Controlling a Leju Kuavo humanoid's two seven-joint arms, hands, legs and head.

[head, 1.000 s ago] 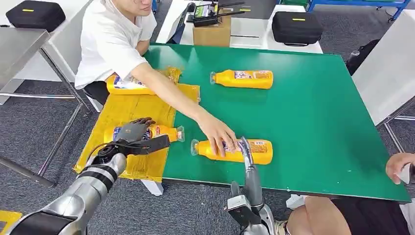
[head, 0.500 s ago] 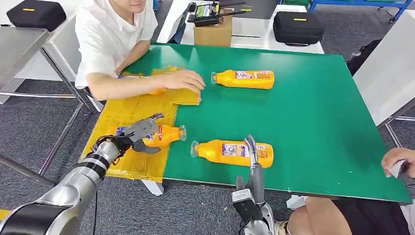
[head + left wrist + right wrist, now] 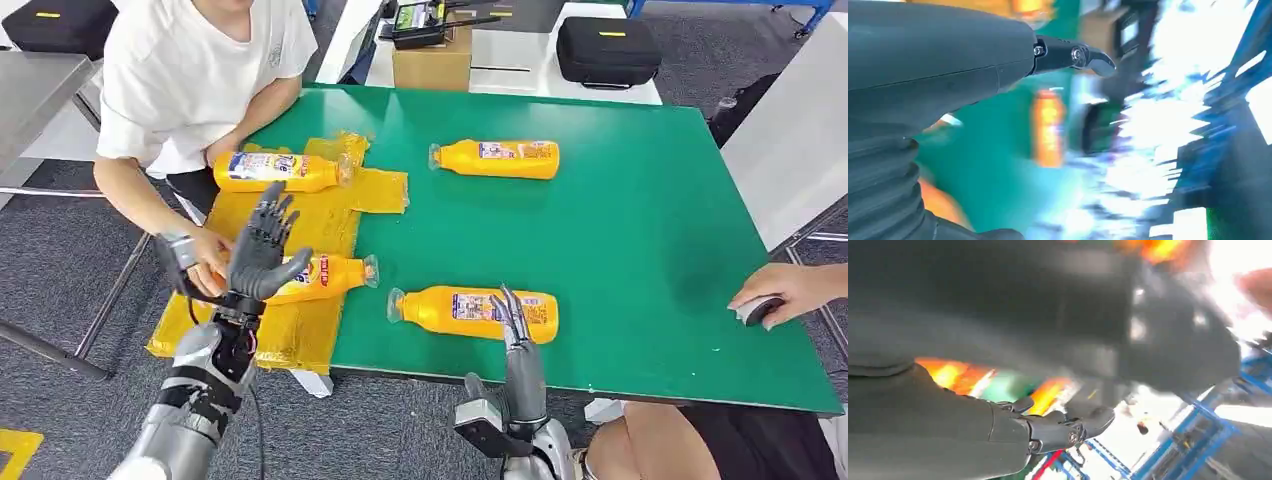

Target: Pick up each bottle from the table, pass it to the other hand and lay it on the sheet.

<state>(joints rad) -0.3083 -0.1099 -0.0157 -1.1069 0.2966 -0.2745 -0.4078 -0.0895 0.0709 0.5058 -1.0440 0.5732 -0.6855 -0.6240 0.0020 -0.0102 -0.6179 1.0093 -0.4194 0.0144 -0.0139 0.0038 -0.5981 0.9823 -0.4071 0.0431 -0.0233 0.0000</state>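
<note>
Lying on the green flat table top (image 3: 640,250), two orange plastic bottles wait, and two more lie already on the yellow crinkled plastic sheet (image 3: 300,215).
On the table, the far bottle (image 3: 495,159) and the near bottle (image 3: 472,311) are left to do; on the sheet lie the upper bottle (image 3: 278,171) and the lower bottle (image 3: 320,277). The left hand (image 3: 264,250) is raised over the sheet, fingers spread, holding nothing. The right hand (image 3: 514,318) points to the near bottle, fingers apart, empty.

Silver ribbed arms, dark grey robot hand (image 3: 262,250), black cable.
</note>
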